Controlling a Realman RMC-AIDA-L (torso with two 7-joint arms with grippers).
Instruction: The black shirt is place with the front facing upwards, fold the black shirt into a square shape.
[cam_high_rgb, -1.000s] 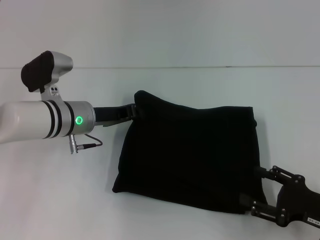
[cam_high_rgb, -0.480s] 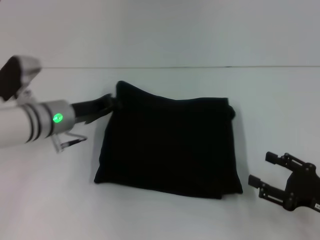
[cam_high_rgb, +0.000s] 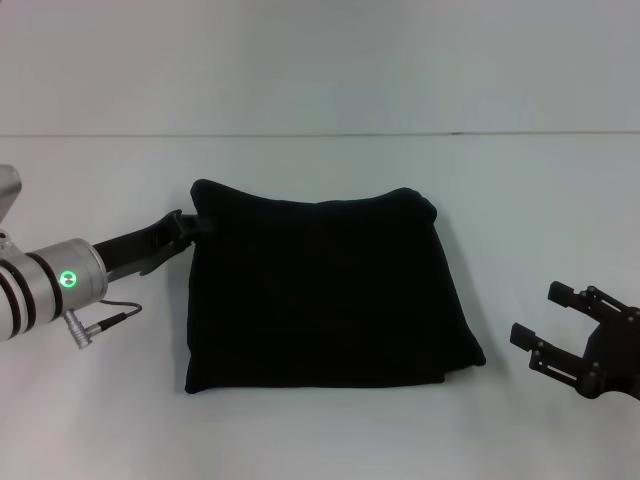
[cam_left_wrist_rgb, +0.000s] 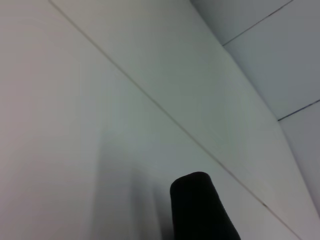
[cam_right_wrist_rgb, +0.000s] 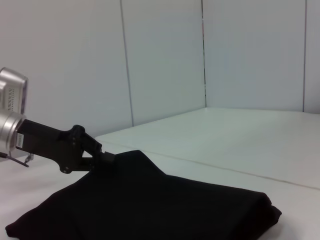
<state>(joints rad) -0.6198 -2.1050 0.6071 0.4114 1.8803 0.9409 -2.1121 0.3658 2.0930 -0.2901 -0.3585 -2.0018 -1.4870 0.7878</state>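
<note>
Black shirt lies folded square; left gripper fingers pinch its 10 o'clock corner and should release cleanly, while right gripper fingers wait spread at 4 o'clock.

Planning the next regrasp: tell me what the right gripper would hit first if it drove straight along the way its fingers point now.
Likely the black shirt. The right gripper sits off the shirt's right side, fingers open and aimed toward its lower right edge, with only bare table between. Height is unclear, so it might skim over the cloth.
</note>
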